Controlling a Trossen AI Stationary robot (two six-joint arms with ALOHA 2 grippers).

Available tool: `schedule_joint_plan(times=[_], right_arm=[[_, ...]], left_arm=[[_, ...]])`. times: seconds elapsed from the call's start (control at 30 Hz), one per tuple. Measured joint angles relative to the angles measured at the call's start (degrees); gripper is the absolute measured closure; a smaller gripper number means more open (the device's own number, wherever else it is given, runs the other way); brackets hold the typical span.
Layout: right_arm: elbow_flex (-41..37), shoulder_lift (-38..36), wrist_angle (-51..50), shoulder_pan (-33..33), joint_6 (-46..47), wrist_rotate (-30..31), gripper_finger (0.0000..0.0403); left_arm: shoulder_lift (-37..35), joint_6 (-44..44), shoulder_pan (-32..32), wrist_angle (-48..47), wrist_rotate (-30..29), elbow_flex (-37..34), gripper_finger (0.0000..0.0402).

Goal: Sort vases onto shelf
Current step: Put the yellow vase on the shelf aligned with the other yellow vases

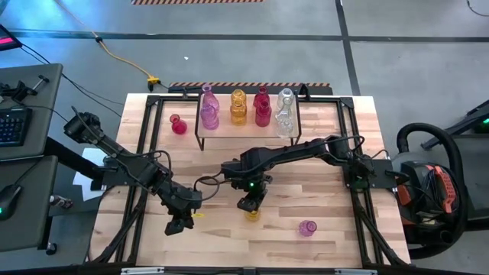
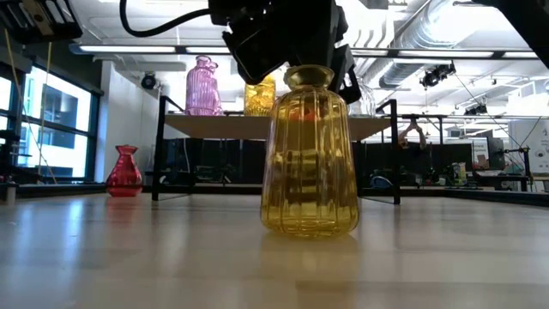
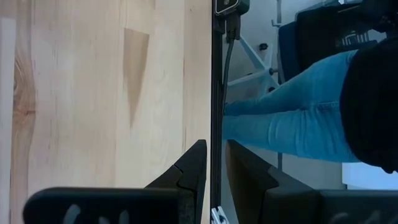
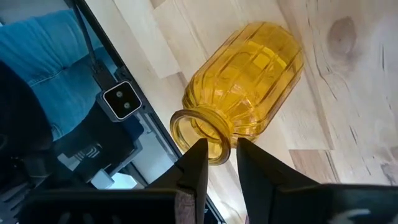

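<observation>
Near the table's [image 1: 321, 191] front edge, yellow vase [image 2: 310, 154] upright, right gripper [image 4: 218, 158] just above its rim with fingers slightly parted, likely for a lift to the shelf [image 1: 306, 130]; left gripper [image 1: 179, 226] idle, fingers nearly closed, front left.

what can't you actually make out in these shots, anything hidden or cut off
- Whether the right gripper clamps the yellow vase's rim or just hangs above it: the high view has the arm over it, the low view has the fingers partly hidden behind the vase's neck.
- The clear vase on the shelf: in the low view, nearly all hidden behind the yellow vase and gripper.
- The person in jeans: cut off by the left wrist view's edge, legs only.
</observation>
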Motion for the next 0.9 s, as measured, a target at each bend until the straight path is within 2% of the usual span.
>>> schedule_joint_plan(times=[0.3,0.6,0.73,0.9], right_arm=[[0.0,-0.1,2.0,0.0,-0.9,-2.8,0.0336],[0.1,-0.3,1.8,-0.1,-1.5,-2.8,0.0336],[2.9,-0.3,-0.6,-0.6,-1.6,-1.9,0.0336],[10.7,-0.3,-7.1,-1.2,-2.6,2.6,0.0336]], left_arm=[[0.0,0.0,0.0,0.0,-0.1,0.0,0.0348],[0.0,0.0,0.0,0.0,-0.1,0.0,0.0348],[0.0,0.0,0.0,0.0,-0.1,0.0,0.0348],[0.0,0.0,0.0,0.0,-0.1,0.0,0.0348]])
